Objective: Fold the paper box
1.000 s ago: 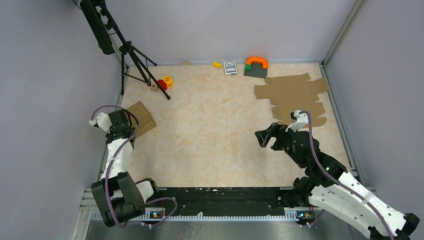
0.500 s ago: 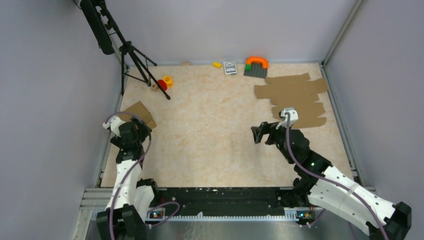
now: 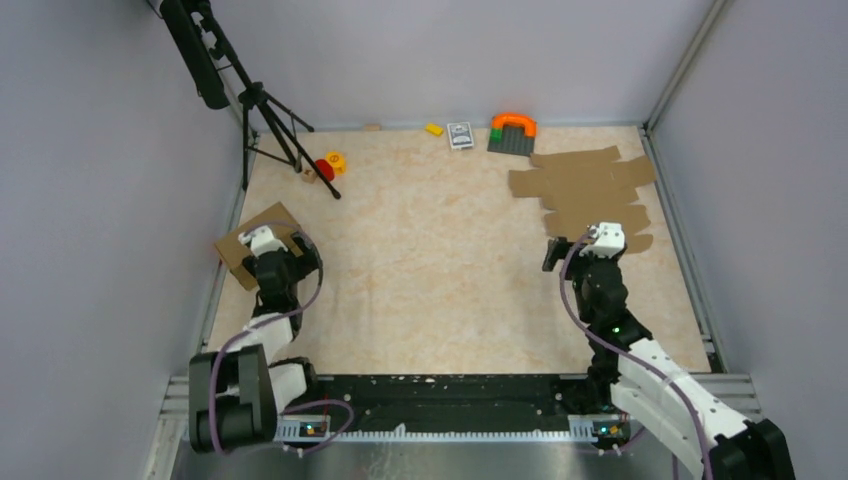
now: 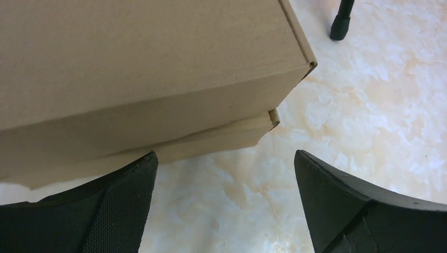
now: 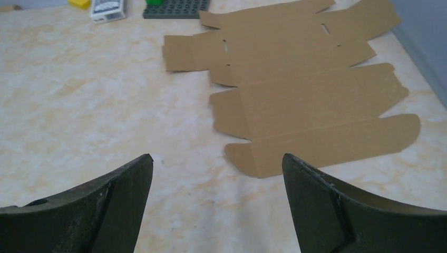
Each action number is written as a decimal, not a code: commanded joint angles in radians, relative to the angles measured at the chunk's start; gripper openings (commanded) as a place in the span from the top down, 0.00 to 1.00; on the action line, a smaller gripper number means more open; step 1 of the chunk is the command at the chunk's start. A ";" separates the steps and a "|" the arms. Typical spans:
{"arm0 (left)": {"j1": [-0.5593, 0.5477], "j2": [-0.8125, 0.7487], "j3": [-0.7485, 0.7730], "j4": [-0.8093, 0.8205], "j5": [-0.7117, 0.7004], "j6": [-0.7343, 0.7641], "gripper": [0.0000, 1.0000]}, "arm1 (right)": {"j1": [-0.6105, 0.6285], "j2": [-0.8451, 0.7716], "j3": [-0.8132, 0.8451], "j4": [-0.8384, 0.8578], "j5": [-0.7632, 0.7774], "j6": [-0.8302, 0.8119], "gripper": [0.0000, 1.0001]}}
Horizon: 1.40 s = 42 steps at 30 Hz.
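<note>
The box [image 4: 132,63] looks all folded up on the desk [image 3: 430,260], and the left claw [image 4: 224,158] and right claw [image 5: 216,158] hang wide apart, holding nothing.

Marbled beige tabletop [image 3: 430,260] boxed in by plain grey-lilac walls [image 3: 450,50]
The walls stand on three sides, matte and bare; a metal corner post [image 3: 683,62] rises at the far right; a black tripod [image 3: 256,97] stands in the far left corner; a black strip [image 3: 450,390] edges the near side; the light is soft and even, the shadows faint.
</note>
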 commanded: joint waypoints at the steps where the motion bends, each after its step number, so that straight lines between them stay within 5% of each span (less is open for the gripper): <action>1: -0.004 0.117 0.043 0.298 0.051 0.064 0.02 | -0.062 0.115 -0.081 0.291 0.076 -0.140 0.09; 6: -0.004 0.222 0.102 0.356 0.041 0.132 0.02 | -0.255 0.287 -0.119 0.515 -0.071 -0.106 0.10; 18: -0.044 0.377 0.104 0.506 0.085 0.202 0.01 | -0.294 0.868 -0.145 1.231 -0.043 -0.226 0.12; 20: -0.045 0.391 0.094 0.549 0.087 0.214 0.01 | -0.300 0.814 -0.127 1.087 -0.092 -0.208 0.13; 26: -0.060 0.383 0.084 0.549 0.114 0.242 0.01 | -0.322 0.834 -0.092 1.070 -0.172 -0.224 0.19; 28: -0.063 0.381 0.073 0.568 0.137 0.249 0.01 | -0.321 0.830 -0.083 1.045 -0.139 -0.208 0.04; 42: -0.068 0.393 0.124 0.490 0.170 0.269 0.01 | -0.321 0.833 -0.077 1.033 -0.122 -0.201 0.02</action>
